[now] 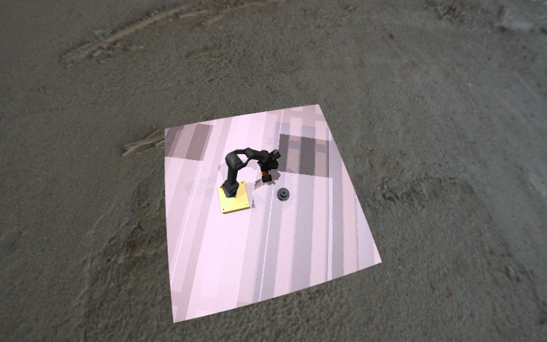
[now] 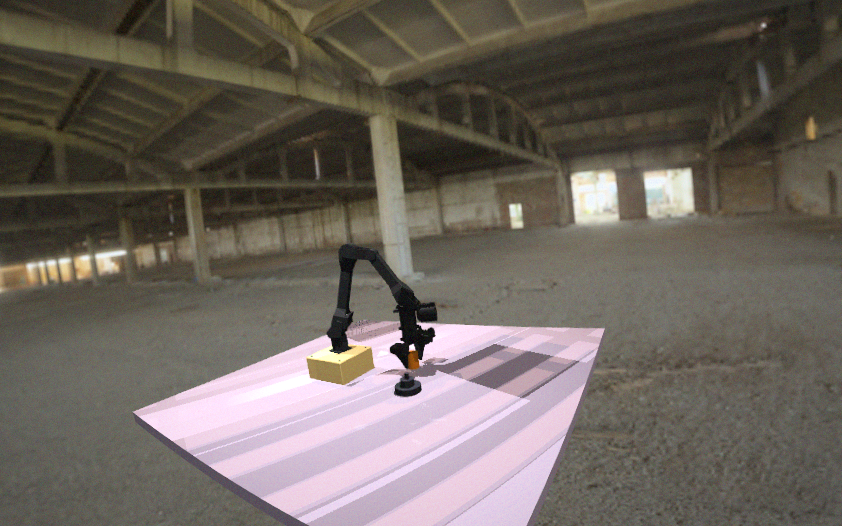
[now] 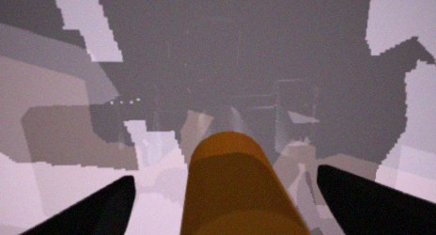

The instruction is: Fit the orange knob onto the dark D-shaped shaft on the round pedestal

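Observation:
The orange knob [image 1: 262, 173] [image 2: 413, 359] [image 3: 235, 186] stands upright on the table. My gripper [image 2: 412, 362] [image 3: 227, 179] is open and low around it, with one finger on each side. The wrist view shows a gap between the knob and each finger. The knob's top face and its hole are out of that view. The round dark pedestal [image 1: 283, 199] [image 2: 407, 391] stands a short way from the gripper, nearer the exterior camera, with its shaft [image 1: 284, 192] [image 2: 406, 377] bare. The shaft's flat side cannot be made out.
The arm's yellow base block [image 1: 235, 202] [image 2: 325, 367] stands on the pink striped table [image 1: 212, 263] [image 2: 346, 457], to the left of the pedestal in the top and exterior views. Dark shadows and reflections lie across the table around the gripper.

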Tool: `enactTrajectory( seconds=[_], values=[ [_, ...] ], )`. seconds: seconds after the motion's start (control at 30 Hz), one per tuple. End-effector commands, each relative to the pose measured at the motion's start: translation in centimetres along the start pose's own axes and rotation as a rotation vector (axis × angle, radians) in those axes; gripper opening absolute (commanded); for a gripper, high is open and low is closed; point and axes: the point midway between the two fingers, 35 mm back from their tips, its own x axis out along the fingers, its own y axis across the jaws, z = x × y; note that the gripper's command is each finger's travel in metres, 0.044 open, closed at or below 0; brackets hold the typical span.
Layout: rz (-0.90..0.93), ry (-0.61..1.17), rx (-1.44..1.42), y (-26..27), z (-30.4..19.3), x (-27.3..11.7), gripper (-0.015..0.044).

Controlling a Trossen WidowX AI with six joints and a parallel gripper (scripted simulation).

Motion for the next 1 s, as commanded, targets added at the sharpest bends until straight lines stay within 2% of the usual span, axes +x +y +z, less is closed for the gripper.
enactTrajectory(
  seconds=[0.0,0.23,0.43,0.6,0.97],
  values=[
    [-0.007,0.005,0.003,-0.1,-0.1,0.4,0.0361],
    [-0.007,0.005,0.003,-0.1,-0.1,0.4,0.0177],
    [-0.007,0.005,0.003,-0.1,-0.1,0.4,0.0138],
    [-0.007,0.004,0.003,0.1,0.3,-1.3,0.0006],
    [-0.006,-0.001,0.013,0.3,0.7,-9.1,0.0]
  ],
)
